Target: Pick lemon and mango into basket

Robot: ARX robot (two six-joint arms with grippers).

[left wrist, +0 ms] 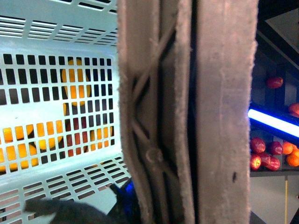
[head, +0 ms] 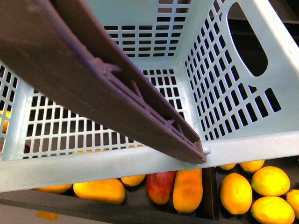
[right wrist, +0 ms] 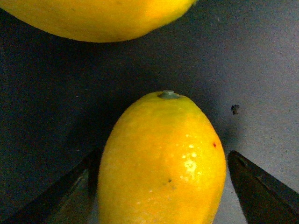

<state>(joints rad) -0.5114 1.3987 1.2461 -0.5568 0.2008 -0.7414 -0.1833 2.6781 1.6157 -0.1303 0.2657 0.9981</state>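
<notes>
Lemon (right wrist: 163, 168), bright yellow with fine pores and a greenish stem nub (one tiny dark speck), lies on a dark surface (right wrist: 51, 107) between the right gripper (right wrist: 163, 154)'s spread fingers, unpinched.

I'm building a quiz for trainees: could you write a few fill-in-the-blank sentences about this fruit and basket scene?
1. The small bright-yellow oval lemon sits between the right gripper's two dark ___.
2. The ribbed handle crossing the light teal slotted plastic basket is ___ in colour.
3. Below the basket's rim, the neighbouring mango beside the plump orange-yellow mango is ___-skinned.

Missing words: fingers; brown; red.
</notes>
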